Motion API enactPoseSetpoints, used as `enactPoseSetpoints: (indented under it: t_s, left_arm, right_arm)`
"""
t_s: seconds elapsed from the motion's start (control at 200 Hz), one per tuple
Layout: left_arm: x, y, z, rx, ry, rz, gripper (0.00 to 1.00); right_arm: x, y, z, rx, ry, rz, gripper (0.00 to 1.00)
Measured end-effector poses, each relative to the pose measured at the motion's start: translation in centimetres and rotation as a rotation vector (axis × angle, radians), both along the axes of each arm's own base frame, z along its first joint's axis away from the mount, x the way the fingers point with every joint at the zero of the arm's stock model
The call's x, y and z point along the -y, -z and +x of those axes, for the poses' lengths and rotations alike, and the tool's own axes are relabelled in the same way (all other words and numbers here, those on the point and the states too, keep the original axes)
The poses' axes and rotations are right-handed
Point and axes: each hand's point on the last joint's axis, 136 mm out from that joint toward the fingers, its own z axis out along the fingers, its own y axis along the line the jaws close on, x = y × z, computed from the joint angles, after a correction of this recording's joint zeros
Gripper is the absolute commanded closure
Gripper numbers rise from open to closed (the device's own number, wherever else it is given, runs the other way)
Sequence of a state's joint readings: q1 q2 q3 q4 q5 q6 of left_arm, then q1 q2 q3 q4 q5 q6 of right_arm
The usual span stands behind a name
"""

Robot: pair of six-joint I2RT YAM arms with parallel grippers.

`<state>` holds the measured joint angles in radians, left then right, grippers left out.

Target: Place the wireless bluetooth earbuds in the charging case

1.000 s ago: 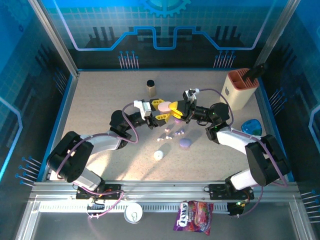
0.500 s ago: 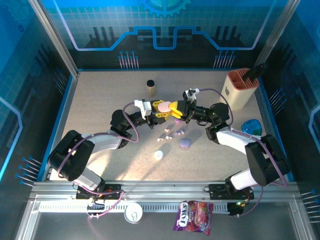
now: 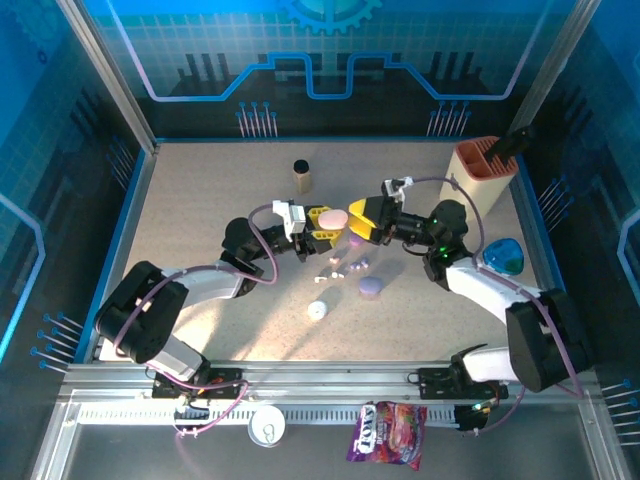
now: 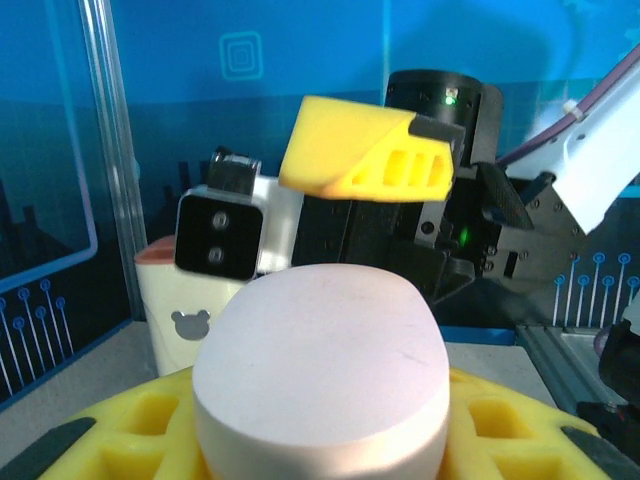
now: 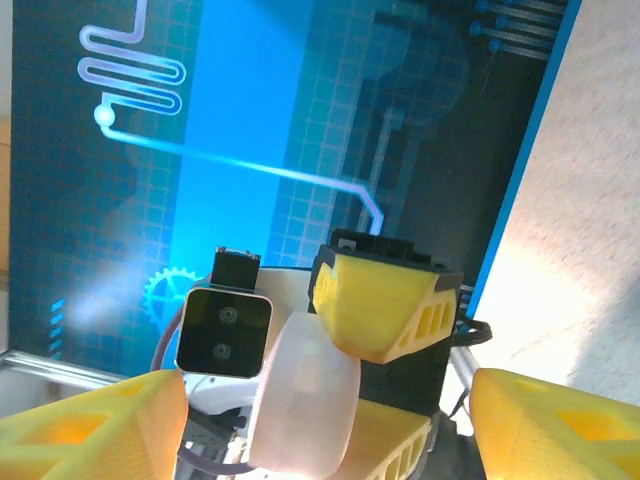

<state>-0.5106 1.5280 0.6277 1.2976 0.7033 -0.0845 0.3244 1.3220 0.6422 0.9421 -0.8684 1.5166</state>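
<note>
Three pebble-shaped cases: one pink case [image 3: 331, 217], two purple cases [image 3: 371, 288]. One round white puck [image 3: 317, 310]. Loose earbuds [image 3: 338, 271] near the middle of the counter [image 3: 200, 200]: about five, too tiny for a sure count. One capped bottle [image 3: 301, 174] and one tan holder [image 3: 483, 177] by the far edge. One blue object [image 3: 503, 257] at the right edge.

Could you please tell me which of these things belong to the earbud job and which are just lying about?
Job: pink case in left hand, loose earbuds, purple cases.
Lying about: brown bottle, peach caddy, blue object, candy bag.
</note>
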Motion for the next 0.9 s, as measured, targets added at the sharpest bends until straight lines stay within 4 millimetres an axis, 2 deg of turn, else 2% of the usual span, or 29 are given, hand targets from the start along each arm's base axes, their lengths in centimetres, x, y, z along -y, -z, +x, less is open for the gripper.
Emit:
enactPoseSetpoints:
  t_s: [0.16, 0.33, 0.42, 0.505, 0.64, 0.73, 0.9]
  left_arm:
    - [-0.3, 0.2, -0.8, -0.041, 0.035, 0.048, 0.64]
    - [-0.4, 0.5, -2.2, -0.069, 0.084, 0.097, 0.65]
    - [-0.4, 0.9, -2.8, -0.094, 0.111, 0.115, 0.65]
    - [-0.3, 1.3, -3.0, -0.109, 0.126, 0.126, 0.65]
    - [-0.2, 1.6, -3.3, -0.123, 0.144, 0.137, 0.65]
    - [-0.2, 1.7, -3.4, -0.124, 0.154, 0.139, 0.65]
    - [-0.2, 1.7, -3.7, -0.123, 0.170, 0.142, 0.65]
  right_arm:
    - [2.0, 0.6, 0.1, 0.148, 0.072, -0.112, 0.20]
    - [2.5, 0.9, -2.1, 0.425, 0.089, -0.308, 0.15]
    - [1.8, 0.5, -3.6, 0.570, 0.061, -0.389, 0.12]
    - [0.5, 0.4, -5.1, 0.696, 0.008, -0.451, 0.05]
    - [-1.3, 0.8, -6.6, 0.817, -0.053, -0.530, 0.02]
    - [-1.6, 1.0, -6.3, 0.857, -0.049, -0.582, 0.01]
    - [-1.3, 2.2, -4.6, 0.871, -0.006, -0.686, 0.01]
